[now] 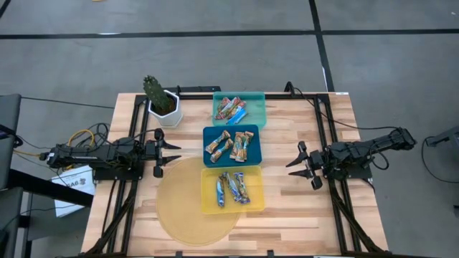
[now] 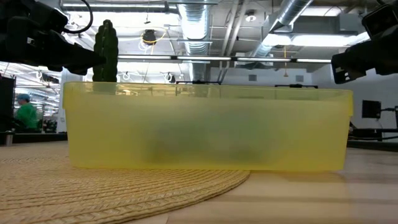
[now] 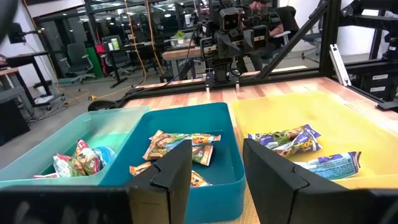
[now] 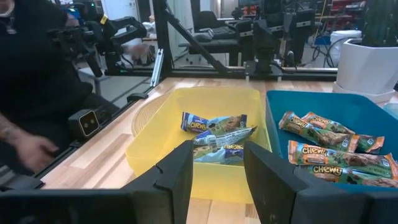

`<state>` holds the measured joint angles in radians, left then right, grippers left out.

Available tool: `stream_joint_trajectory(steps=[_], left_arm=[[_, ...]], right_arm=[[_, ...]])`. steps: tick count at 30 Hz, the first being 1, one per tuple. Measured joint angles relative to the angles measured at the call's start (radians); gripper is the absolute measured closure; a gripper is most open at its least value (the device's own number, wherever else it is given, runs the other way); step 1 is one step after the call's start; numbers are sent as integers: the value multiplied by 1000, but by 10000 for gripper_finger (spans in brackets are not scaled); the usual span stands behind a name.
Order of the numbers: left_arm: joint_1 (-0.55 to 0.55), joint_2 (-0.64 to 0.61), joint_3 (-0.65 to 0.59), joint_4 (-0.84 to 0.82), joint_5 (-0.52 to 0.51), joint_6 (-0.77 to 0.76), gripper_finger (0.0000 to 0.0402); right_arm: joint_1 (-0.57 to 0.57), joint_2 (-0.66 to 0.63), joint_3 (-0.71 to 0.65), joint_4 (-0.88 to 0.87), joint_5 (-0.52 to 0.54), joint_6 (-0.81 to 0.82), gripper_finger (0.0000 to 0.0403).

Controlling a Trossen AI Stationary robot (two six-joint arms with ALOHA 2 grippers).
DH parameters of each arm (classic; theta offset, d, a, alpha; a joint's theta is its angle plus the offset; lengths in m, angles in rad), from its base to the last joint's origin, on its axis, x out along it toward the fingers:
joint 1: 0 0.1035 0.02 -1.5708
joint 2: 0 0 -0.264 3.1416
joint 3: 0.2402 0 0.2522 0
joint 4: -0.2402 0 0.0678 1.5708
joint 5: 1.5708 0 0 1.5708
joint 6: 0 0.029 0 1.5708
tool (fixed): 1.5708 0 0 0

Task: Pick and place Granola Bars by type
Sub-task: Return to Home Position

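Three trays stand in a row down the table's middle. The teal tray [image 1: 257, 107], farthest, holds red-multicolour granola bars [image 1: 231, 109]. The blue tray [image 1: 252, 147] holds tan-brown bars [image 1: 229, 145], and the yellow tray [image 1: 209, 192], nearest, holds blue-white bars [image 1: 232, 188]. My left gripper [image 1: 163, 151] hovers left of the blue tray, level and open, with nothing between its fingers [image 3: 168, 177]. My right gripper [image 1: 300, 162] hovers to the trays' right, open too, pointing at the yellow tray [image 4: 155, 134] and blue tray [image 4: 373, 118].
A cactus in a white pot [image 1: 162, 102] stands at the far left beside the teal tray. A round woven mat [image 1: 183, 211] lies under the yellow tray's left part. Beyond the table's near edge a person in black [image 4: 37, 74] shows in the right wrist view.
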<state>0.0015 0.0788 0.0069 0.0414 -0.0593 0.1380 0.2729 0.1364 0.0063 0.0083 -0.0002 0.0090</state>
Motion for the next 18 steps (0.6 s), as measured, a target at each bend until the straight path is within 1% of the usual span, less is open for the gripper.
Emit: stream_joint_trajectory(steps=[18], left_arm=[[0,0,0,0,0,-6,264]], right_arm=[[0,0,0,0,0,0,266]])
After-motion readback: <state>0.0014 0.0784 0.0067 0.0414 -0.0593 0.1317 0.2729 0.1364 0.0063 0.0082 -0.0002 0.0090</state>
